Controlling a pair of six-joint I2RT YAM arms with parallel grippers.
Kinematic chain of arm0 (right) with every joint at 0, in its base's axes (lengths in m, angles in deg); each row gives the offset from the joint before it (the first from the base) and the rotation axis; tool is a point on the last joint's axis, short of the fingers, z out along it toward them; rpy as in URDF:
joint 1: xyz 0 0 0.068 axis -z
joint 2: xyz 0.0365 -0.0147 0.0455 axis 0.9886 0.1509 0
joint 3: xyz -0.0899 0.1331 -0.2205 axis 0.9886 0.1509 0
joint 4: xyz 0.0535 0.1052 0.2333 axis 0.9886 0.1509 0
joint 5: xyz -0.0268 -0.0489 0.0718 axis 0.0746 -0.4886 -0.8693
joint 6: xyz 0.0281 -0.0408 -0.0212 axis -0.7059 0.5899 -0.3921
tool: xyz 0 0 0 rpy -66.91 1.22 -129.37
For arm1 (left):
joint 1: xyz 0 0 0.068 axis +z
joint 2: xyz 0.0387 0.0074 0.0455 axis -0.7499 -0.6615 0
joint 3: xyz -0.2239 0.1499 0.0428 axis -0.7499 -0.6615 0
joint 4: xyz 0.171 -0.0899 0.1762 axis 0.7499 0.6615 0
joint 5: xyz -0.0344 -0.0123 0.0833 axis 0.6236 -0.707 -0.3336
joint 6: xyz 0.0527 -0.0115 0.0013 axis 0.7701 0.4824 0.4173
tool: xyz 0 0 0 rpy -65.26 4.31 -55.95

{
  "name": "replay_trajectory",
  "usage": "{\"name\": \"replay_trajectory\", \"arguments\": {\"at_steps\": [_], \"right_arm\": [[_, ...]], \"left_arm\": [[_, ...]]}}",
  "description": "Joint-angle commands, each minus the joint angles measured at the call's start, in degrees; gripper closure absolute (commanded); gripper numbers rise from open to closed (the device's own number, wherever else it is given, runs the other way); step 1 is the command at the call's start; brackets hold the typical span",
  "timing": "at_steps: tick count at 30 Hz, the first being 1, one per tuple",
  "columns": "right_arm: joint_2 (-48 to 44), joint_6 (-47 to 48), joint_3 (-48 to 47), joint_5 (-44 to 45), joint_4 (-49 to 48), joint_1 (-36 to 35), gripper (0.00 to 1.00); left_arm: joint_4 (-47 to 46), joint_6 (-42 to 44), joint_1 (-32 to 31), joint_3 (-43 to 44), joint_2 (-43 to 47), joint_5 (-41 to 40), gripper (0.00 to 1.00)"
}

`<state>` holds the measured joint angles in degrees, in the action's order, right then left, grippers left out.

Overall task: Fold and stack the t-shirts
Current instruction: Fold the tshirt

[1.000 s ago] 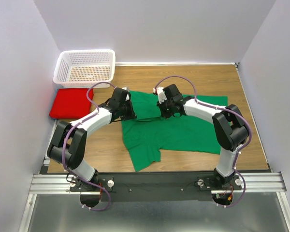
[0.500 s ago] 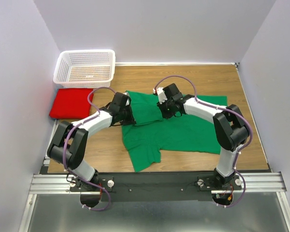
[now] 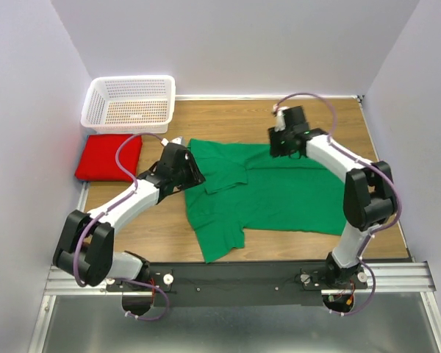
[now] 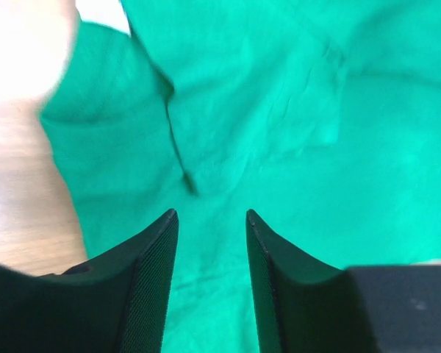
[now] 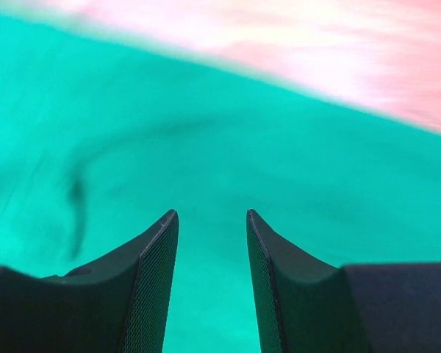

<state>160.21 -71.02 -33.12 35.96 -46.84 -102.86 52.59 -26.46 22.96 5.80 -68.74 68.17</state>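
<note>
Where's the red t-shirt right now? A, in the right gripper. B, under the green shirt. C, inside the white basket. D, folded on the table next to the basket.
D: the red t-shirt lies folded on the table, beside the white basket.

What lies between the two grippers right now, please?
Only the green t-shirt, partly folded, lies between the left gripper and the right gripper; the top view shows it.
</note>
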Motion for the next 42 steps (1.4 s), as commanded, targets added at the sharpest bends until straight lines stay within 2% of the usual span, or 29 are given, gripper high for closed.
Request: {"name": "replay_trajectory", "arguments": {"at_steps": [1, 4, 5, 9, 18, 28, 29, 30, 37, 42], "right_arm": [[-1.7, -9.9, -3.2, 2.2, -0.2, 8.9, 0.51], [-1.2, -15.3, -3.4, -1.1, -0.9, 16.7, 0.51], [-0.8, -16.7, -3.0, -2.6, -1.7, 18.6, 0.52], [0.3, -22.7, -1.0, -6.1, -5.1, 28.1, 0.53], [6.5, -26.8, -0.1, -7.1, -10.6, 34.1, 0.57], [10.9, -29.2, 3.3, -7.2, -14.9, 39.4, 0.57], [12.2, -30.1, 3.9, -7.4, -15.6, 40.9, 0.57], [12.4, -30.4, 4.0, -7.3, -15.7, 41.2, 0.57], [13.8, -31.8, 3.9, -8.6, -16.6, 44.8, 0.56], [13.7, -31.0, 2.5, -13.7, -16.6, 45.1, 0.56]], "left_arm": [[-5.2, 2.1, 1.6, 2.0, 0.3, -8.8, 0.55], [-5.4, 6.7, 4.0, 10.1, -8.0, -9.3, 0.60], [-4.6, 7.6, 4.4, 14.8, -12.6, -10.4, 0.65], [-6.3, 10.9, 5.4, 23.0, -21.9, -12.7, 0.72], [-0.4, 14.2, 7.7, 40.4, -41.1, -12.5, 0.82], [2.8, 13.4, 9.9, 42.7, -45.4, -11.3, 0.89], [4.1, 13.4, 10.9, 43.8, -46.2, -11.0, 0.94], [4.8, 13.5, 11.0, 44.2, -46.5, -10.8, 0.95], [6.6, 13.4, 11.9, 45.6, -47.4, -10.3, 0.96], [6.5, 13.4, 12.4, 47.1, -47.9, -9.4, 0.96]]}}
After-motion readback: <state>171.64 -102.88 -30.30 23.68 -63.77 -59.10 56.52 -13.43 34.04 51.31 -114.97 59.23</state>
